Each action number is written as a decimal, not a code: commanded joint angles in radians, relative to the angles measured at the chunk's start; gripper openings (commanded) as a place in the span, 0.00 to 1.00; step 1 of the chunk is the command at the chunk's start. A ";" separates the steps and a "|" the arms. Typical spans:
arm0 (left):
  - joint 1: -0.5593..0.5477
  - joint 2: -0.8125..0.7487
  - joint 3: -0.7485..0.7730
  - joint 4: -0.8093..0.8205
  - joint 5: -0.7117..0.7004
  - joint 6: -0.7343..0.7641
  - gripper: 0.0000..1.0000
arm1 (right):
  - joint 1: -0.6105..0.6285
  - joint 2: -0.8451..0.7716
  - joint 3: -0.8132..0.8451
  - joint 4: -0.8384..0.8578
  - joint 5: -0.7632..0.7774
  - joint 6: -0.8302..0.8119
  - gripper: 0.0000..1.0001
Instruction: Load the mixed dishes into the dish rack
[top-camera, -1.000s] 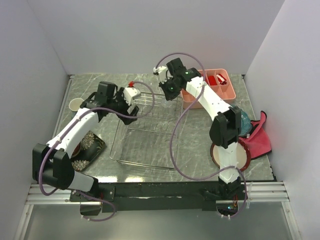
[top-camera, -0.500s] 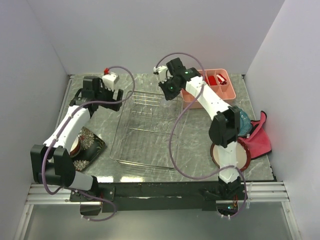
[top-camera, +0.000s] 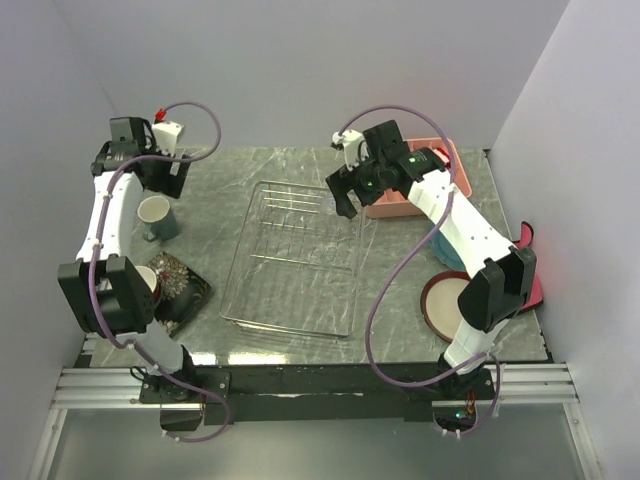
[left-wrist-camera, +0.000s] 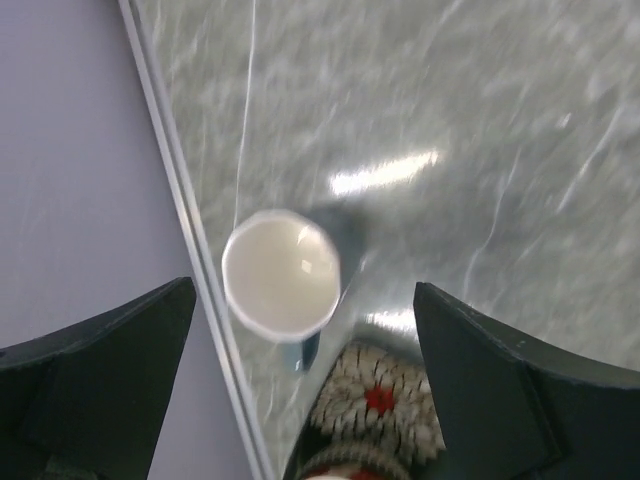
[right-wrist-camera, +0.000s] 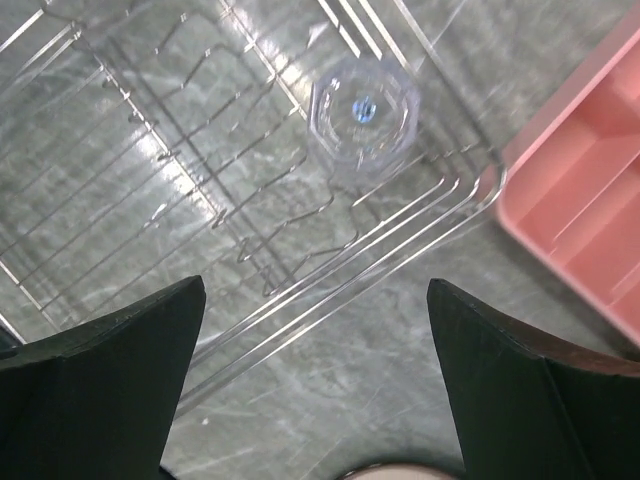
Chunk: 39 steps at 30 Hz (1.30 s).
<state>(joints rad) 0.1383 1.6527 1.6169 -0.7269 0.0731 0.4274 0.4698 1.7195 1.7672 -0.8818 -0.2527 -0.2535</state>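
The wire dish rack (top-camera: 297, 252) sits mid-table, with the pink tray (top-camera: 412, 192) just beside its far right corner. The red-rimmed cream plate (top-camera: 452, 305) lies well to the right of the rack, and the black floral square plate (top-camera: 178, 287) lies to its left. The grey-blue mug (left-wrist-camera: 282, 275) stands upright near the left wall, just beyond the floral plate. The left gripper (left-wrist-camera: 304, 288) hangs above it, jaws spread wide and empty, the mug showing in the gap between them. The clear glass (right-wrist-camera: 362, 120) stands upright in the rack's corner nearest the pink tray. The right gripper (right-wrist-camera: 315, 290) hovers above the rack, jaws wide and holding nothing, the glass just ahead of its fingertips.
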 joint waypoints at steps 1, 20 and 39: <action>0.023 0.018 0.024 -0.135 -0.025 0.096 0.91 | -0.011 -0.023 -0.002 0.055 -0.006 0.065 1.00; 0.040 0.363 0.274 -0.224 -0.044 0.068 0.75 | -0.048 0.008 -0.014 0.060 -0.069 0.140 1.00; 0.014 0.400 0.239 -0.307 -0.009 0.063 0.39 | -0.056 0.006 -0.022 0.041 -0.118 0.122 1.00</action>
<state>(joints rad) 0.1638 2.0895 1.8713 -1.0164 0.0299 0.5034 0.4183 1.7252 1.7298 -0.8505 -0.3504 -0.1242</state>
